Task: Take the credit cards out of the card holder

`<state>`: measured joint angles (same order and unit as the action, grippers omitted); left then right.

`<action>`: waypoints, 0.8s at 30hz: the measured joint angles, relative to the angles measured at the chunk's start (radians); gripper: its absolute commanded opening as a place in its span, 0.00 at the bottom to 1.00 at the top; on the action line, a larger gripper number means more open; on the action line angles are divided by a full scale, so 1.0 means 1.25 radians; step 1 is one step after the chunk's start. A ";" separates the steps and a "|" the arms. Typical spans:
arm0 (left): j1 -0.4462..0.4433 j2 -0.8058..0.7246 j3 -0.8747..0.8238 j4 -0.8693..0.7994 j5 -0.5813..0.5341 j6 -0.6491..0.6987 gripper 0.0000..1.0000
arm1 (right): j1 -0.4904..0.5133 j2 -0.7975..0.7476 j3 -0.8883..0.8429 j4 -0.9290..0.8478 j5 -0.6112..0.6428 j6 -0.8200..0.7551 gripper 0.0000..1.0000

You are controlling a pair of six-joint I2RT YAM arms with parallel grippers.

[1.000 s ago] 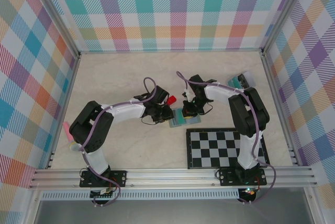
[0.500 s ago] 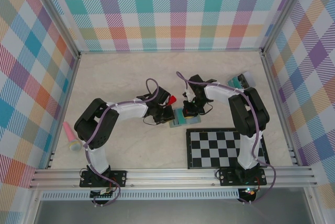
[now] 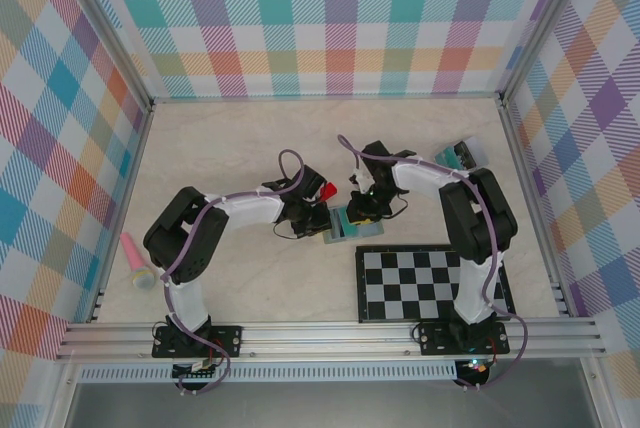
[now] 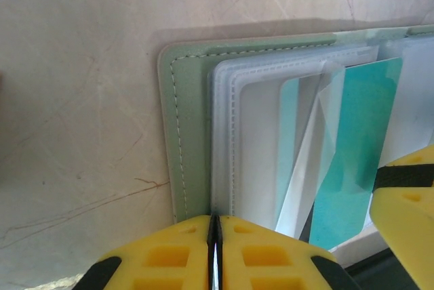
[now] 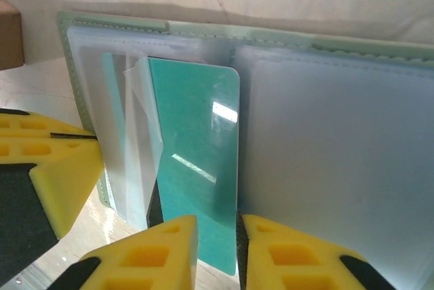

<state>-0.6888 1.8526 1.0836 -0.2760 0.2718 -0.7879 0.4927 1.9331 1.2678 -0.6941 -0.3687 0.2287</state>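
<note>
Nearest the arm bases, the flat black-and-white checkerboard (image 3: 430,283) lay on the right. Its far edge ran just beside the card holder, so I judged there was little room to drag anything that way.

The small sage-green folding card holder (image 4: 183,134) lay open on the pale marbled table (image 3: 230,148), between the two grippers, clear plastic sleeves facing up. The left gripper (image 4: 214,225) sat at the holder's stitched edge with its yellow jaws together. This looked like a hold-down to stop the holder sliding, though I could not tell whether the jaws pinched the sleeve or only pressed on it.

The right gripper (image 5: 217,225) hung over the glossy teal plastic card (image 5: 196,141), which stuck partway out of a lifted sleeve. Its jaws stood narrowly apart, with the card's lower edge showing in the gap. I could not tell whether either pad touched the card.

Just beyond the left gripper lay a small red block (image 3: 326,191), crowding that side. Farther right, a clear box with teal contents (image 3: 458,155) sat by the wall. The far middle of the table seemed the best room for pulling the card.
</note>
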 measured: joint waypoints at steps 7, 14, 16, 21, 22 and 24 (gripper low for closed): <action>0.000 0.000 0.000 -0.002 0.000 0.000 0.11 | 0.000 0.032 0.018 -0.006 -0.027 -0.002 0.26; 0.000 0.000 0.000 -0.002 0.000 0.000 0.11 | 0.000 0.045 0.029 -0.005 -0.030 -0.005 0.18; 0.000 0.000 0.000 -0.002 0.000 0.000 0.11 | 0.000 0.045 0.029 -0.005 -0.030 -0.005 0.14; 0.000 0.000 0.000 -0.002 -0.002 0.002 0.11 | -0.001 0.045 0.029 -0.005 -0.029 -0.004 0.07; 0.000 0.000 0.000 -0.003 -0.002 0.003 0.11 | -0.002 0.043 0.028 -0.005 -0.029 -0.005 0.05; 0.000 0.000 0.000 -0.003 -0.002 0.008 0.13 | -0.007 0.030 0.021 -0.001 -0.026 -0.004 0.03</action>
<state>-0.6888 1.8523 1.0836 -0.2794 0.2687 -0.7776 0.4839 1.9709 1.2945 -0.6956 -0.4015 0.2237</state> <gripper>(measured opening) 0.116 0.064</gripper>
